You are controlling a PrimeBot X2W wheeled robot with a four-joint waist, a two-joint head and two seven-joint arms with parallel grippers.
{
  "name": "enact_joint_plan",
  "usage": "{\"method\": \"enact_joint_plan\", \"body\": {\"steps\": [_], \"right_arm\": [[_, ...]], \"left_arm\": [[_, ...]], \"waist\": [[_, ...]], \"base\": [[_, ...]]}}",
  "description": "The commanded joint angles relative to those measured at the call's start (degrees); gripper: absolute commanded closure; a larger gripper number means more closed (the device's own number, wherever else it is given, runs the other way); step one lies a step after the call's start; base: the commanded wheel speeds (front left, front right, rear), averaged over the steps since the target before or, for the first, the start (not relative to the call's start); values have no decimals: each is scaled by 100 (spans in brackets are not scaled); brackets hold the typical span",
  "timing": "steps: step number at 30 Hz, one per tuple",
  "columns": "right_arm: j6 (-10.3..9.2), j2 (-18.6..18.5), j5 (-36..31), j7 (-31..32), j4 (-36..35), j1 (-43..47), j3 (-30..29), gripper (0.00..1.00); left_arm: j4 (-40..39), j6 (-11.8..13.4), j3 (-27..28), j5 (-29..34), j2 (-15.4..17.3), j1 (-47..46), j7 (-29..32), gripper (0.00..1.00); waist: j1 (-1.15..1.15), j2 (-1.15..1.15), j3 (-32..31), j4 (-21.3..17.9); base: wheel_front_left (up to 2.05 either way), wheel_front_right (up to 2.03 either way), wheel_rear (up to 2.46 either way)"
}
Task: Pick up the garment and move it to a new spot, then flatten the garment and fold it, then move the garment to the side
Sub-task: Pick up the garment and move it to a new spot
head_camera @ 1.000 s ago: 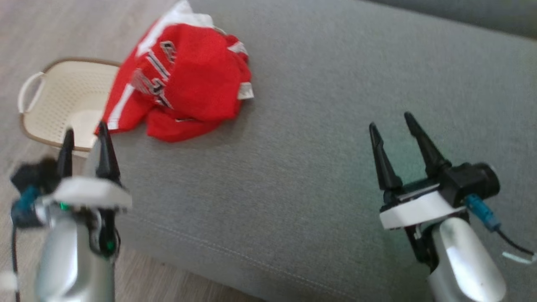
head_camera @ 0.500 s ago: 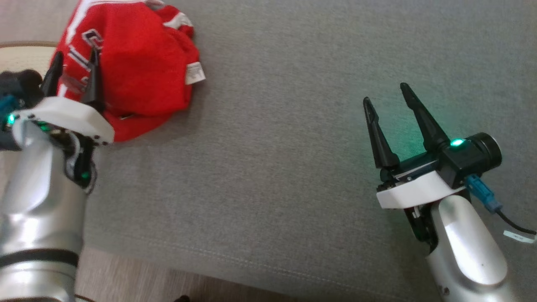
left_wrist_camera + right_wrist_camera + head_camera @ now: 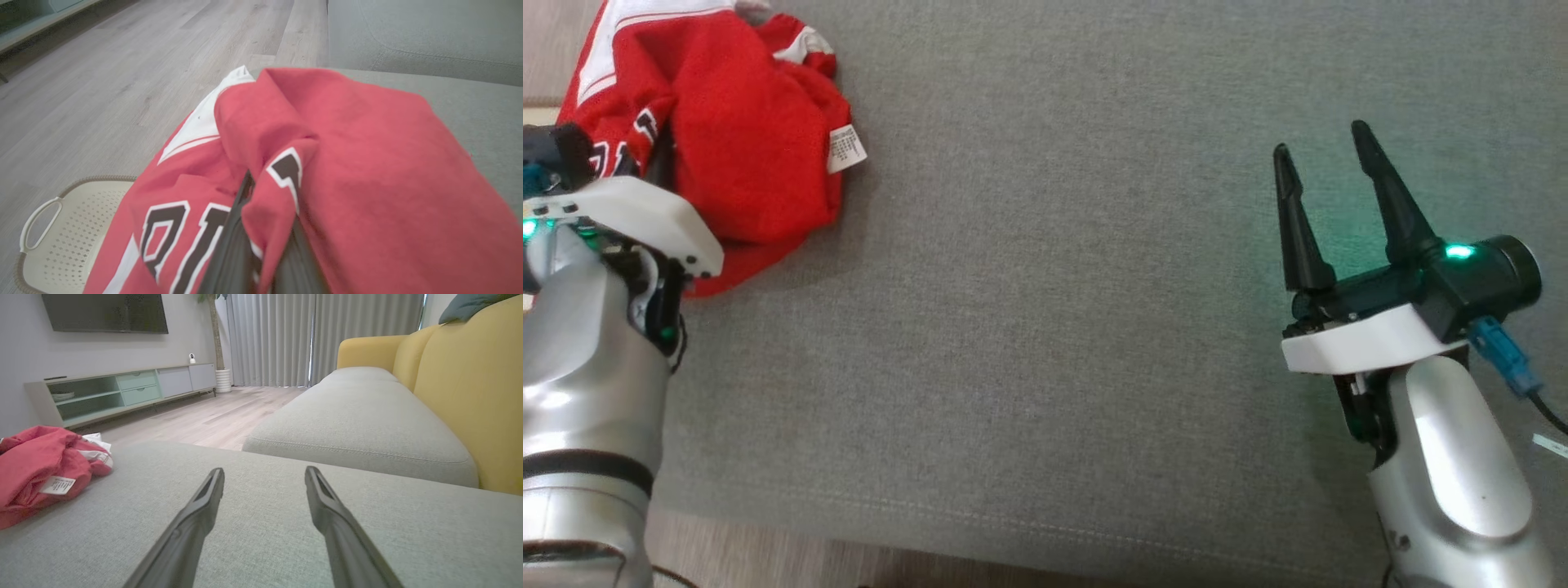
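Note:
The garment (image 3: pixel 743 155) is a crumpled red jersey with white stripes and black lettering, lying at the far left of the grey sofa cushion (image 3: pixel 1054 286). My left gripper (image 3: pixel 645 159) has its fingers pushed into the cloth. In the left wrist view the left gripper (image 3: pixel 265 196) is shut on a raised fold of the garment (image 3: pixel 367 163). My right gripper (image 3: pixel 1321 139) hovers open over bare cushion far to the right, holding nothing. The right wrist view shows the right gripper (image 3: pixel 264 470) with its fingers spread and the garment (image 3: pixel 36 469) at the left edge.
A cream perforated basket (image 3: pixel 61 228) stands on the wooden floor (image 3: pixel 122 81) just beyond the cushion's left edge, under the garment's hanging part. A yellow sofa back (image 3: pixel 470 396) rises on the right, and a low TV cabinet (image 3: pixel 122 388) lines the far wall.
The head camera has shifted right. My left gripper moved forward into the garment and shut on a fold of it. The right gripper stays open.

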Motion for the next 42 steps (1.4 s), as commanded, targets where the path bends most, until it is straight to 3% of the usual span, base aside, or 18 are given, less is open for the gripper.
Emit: {"method": "enact_joint_plan", "body": {"steps": [1, 10, 17, 31, 34, 39, 42], "right_arm": [[43, 106, 33, -60, -165, 29, 36, 0], [43, 196, 241, -60, -2, 223, -552, 0], [43, 204, 291, -60, 112, 403, -612, 0], [43, 205, 652, -60, 124, 621, -388, 0], [43, 206, 774, -60, 74, 641, -279, 0], [43, 206, 1007, -60, -30, 667, -201, 0], [43, 206, 1207, -60, -117, 647, -188, 0]], "left_arm": [[-151, 7, 83, 10, 400, -280, -93, 100], [-912, 7, -370, 146, 377, -505, -117, 100], [-1356, 7, -755, 93, 212, -479, -118, 100], [-1767, 7, -1623, -172, -1019, -373, -119, 100], [-1799, 7, -1925, -333, -1160, -297, -119, 100], [-2028, 8, -2504, -636, -1199, -159, -119, 100], [-2188, 196, -2904, -796, -1201, -112, -119, 100]], "waist": [[-1, 0, -68, -58], [-1, 0, -414, -457], [-1, 0, -670, -967], [-1, 0, -979, -2392], [-1, 0, -975, -2771], [-1, 0, -910, -3011], [-1, 0, -845, -3048]], "base": [[0, 0, 0], [0, 0, 0], [0, 0, 0], [0, 0, 0], [0, 0, 0], [0, 0, 0], [0, 0, 0]]}}
